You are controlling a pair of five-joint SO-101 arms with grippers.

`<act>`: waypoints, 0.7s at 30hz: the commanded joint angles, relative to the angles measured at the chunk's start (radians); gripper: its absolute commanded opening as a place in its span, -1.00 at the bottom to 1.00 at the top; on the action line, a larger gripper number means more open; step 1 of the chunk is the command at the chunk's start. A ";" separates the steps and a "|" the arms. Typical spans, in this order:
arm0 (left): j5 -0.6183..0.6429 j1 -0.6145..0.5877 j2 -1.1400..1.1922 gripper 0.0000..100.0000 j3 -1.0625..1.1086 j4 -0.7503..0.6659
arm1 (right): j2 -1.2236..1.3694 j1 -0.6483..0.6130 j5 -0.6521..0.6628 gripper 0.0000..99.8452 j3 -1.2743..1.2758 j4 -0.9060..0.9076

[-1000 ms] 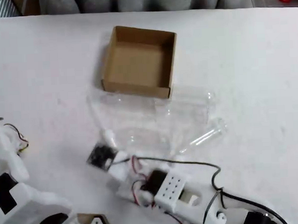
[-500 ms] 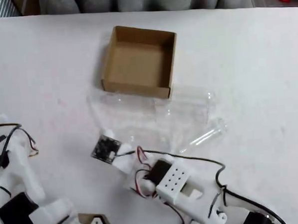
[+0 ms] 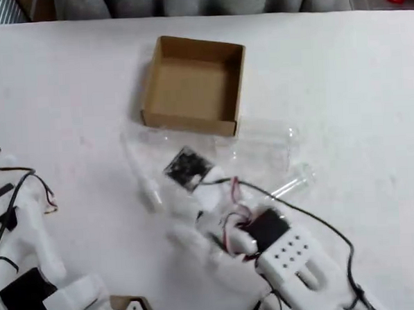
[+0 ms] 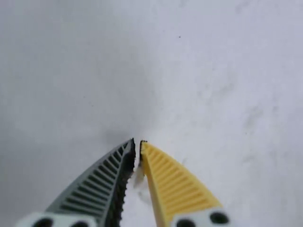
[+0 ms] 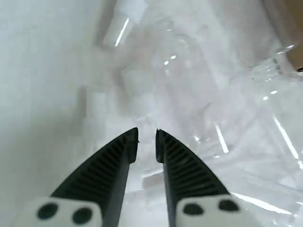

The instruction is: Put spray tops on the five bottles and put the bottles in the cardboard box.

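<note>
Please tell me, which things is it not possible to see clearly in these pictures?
1. How many bottles there are: in the high view the clear bodies overlap and the right arm covers some.
2. Whether the white pieces are spray tops: in the right wrist view they are blurred, beyond the right end effector.
3. The left arm: in the high view it is cut off by the left and lower edges.

cardboard box [image 3: 193, 86]: upright on table [image 3: 348, 71] | bottles [image 3: 265, 139]: lying beside box | right arm [image 3: 290, 251]: over bottles
</note>
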 commanded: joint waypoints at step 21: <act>-0.012 0.036 -0.054 -0.94 -0.021 0.048 | 0.378 0.108 0.275 -0.61 -0.038 -0.328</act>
